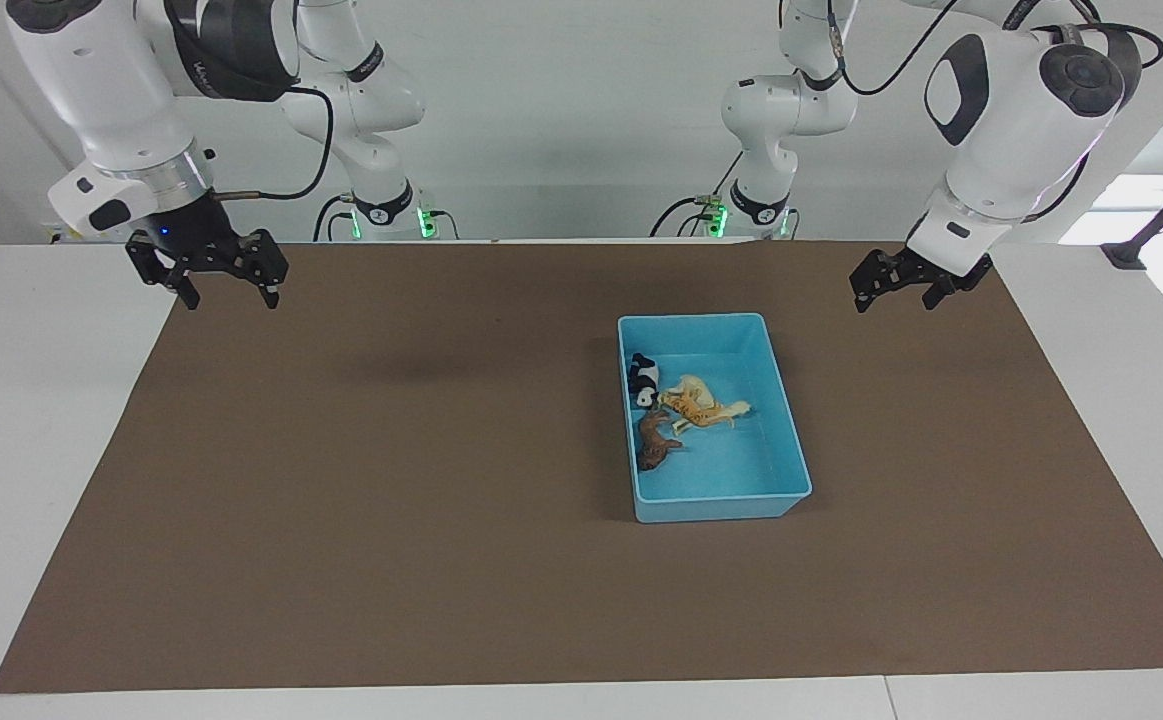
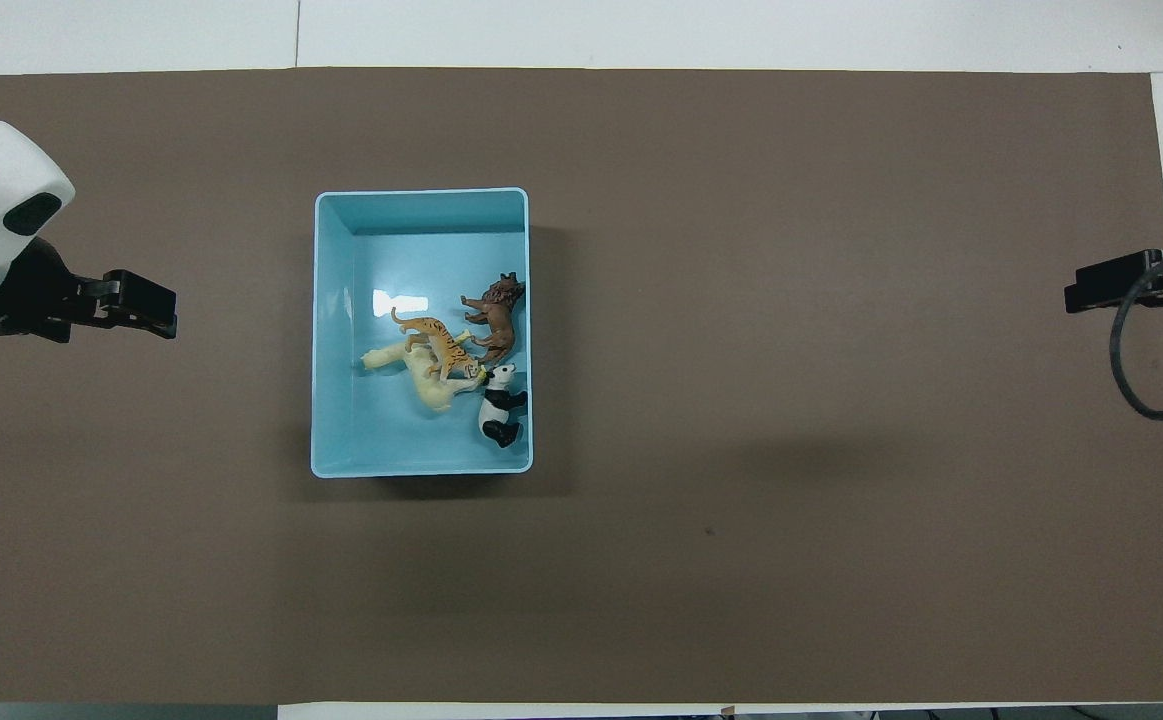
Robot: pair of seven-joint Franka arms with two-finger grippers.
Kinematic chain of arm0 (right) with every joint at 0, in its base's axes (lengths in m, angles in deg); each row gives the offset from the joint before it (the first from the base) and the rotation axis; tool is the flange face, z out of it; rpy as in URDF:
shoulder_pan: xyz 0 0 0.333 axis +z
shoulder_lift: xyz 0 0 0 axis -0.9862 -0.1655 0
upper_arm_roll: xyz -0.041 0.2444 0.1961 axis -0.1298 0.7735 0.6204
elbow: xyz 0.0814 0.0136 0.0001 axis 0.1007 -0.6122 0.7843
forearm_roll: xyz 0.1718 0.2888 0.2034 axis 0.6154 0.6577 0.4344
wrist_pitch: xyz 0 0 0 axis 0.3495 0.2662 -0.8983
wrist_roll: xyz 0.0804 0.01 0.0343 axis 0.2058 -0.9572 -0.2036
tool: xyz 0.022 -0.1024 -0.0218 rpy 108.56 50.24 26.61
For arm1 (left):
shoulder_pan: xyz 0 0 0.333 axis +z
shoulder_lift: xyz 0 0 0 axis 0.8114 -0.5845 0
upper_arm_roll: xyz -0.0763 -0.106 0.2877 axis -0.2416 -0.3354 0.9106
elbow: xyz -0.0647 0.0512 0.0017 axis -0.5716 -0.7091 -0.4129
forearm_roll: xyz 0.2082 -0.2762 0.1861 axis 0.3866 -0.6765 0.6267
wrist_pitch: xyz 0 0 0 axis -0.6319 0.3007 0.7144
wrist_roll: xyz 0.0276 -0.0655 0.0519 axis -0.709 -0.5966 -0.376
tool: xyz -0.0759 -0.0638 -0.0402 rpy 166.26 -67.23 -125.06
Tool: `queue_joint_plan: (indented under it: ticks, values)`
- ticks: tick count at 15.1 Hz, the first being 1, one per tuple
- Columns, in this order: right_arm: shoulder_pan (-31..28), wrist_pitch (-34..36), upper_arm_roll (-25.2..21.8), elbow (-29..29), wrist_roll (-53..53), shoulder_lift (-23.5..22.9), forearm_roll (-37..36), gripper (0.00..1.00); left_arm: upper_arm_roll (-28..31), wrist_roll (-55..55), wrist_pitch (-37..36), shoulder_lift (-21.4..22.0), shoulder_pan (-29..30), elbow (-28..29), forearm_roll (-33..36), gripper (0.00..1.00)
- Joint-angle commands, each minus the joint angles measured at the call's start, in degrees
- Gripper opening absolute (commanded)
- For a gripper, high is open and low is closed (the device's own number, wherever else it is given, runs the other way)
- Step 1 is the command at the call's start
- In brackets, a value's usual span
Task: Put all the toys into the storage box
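**Seemingly complete: four toys lodged in the box, both arms clear**

Item 1. Box (image 2: 336,330): light-blue, rimmed, stood on the brown mat (image 2: 741,560) that covered the worktop, toward the left arm's end. It sat square to the mat edges.

Item 2. Toys, all inside the box, bunched against the wall toward the right arm's end:
- Horse (image 2: 421,372), cream, lay on its side.
- Tiger (image 2: 438,343), orange, lay across the horse, touching it.
- Lion (image 2: 497,318), brown, lay just beside the tiger, farthest of the four from the robots.
- Panda (image 2: 499,405), black and white, rested against the wall, nearest of the four to the robots.

No toy showed on the mat outside the box.

Item 3. Left gripper (image 1: 903,287): hung over the mat's edge at its own end, well apart from the box. Fingers stood apart, holding nothing.

Item 4. Right gripper (image 1: 231,283): hung over the mat's edge at its own end, well apart from everything. Fingers were spread wide, holding nothing.

Note on the step in hand. By judgement, the sorting was done and what remained was a check and a tidy finish. Done well, that meant counting four toys within the rim and confirming none leaned over the wall; the panda, close against the wall, deserved the closest look. Both arms were best kept high and out at the ends, so that no finger or cable brushed the box and tipped the stacked tiger out.
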Motion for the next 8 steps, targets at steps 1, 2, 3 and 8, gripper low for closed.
queue_joint_plan:
  ticks: [1,2,3,8]
  values:
    - [-1.6,-0.2,1.5,-1.2,0.6,1.4,-1.8,1.00,-0.1,0.6,0.3,0.2,0.3,-0.3,1.0,1.00]
    - [-1.7,2.9,1.6,-0.2,0.3,1.4,-1.8,1.00,-0.1,0.6,0.3,0.2,0.3,-0.3,1.0,1.00]
    - [-1.8,6.4,2.2,1.1,0.4,1.3,-1.5,1.00,-0.1,0.6,0.3,0.2,0.3,-0.3,1.0,1.00]
    - [-2.8,7.7,2.4,1.8,0.4,1.0,-1.1,1.00,-0.1,0.6,0.4,0.2,0.3,-0.2,1.0,1.00]
